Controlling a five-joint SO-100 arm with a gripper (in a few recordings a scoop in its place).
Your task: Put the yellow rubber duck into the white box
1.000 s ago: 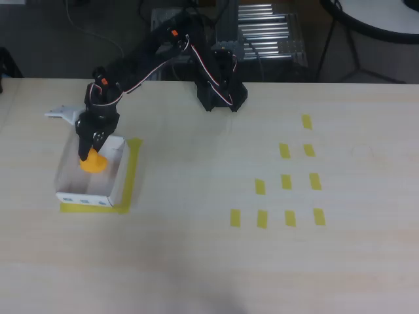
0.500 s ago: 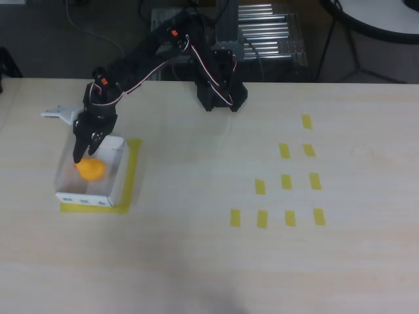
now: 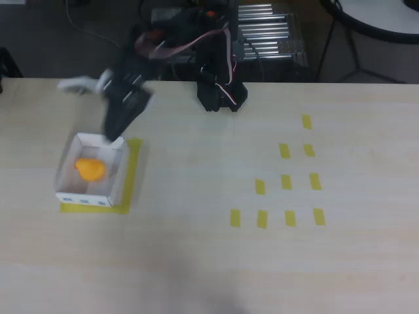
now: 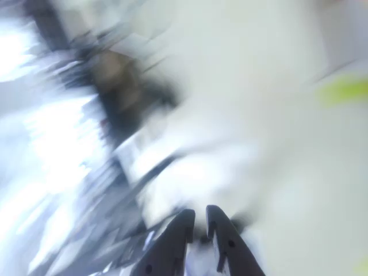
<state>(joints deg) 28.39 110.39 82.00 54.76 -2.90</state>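
Setting: a robotics lab or test bench, indoors. Evidence in the overhead view: a pale wood-grain table point(image 3: 209, 248) marked with a grid of short yellow tape strips point(image 3: 285, 182) on the right and a yellow tape outline point(image 3: 133, 176) around a placement spot on the left; a black arm base point(image 3: 221, 91) with exposed wiring fixed at the far edge. Beyond the table: a ribbed metal rack point(image 3: 272, 33), loose cables on dark flooring and a round white table point(image 3: 386, 13) on thin legs at far right.

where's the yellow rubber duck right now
In the overhead view the yellow rubber duck lies inside the white box at the table's left side, apart from the pincer near the box's far corner.
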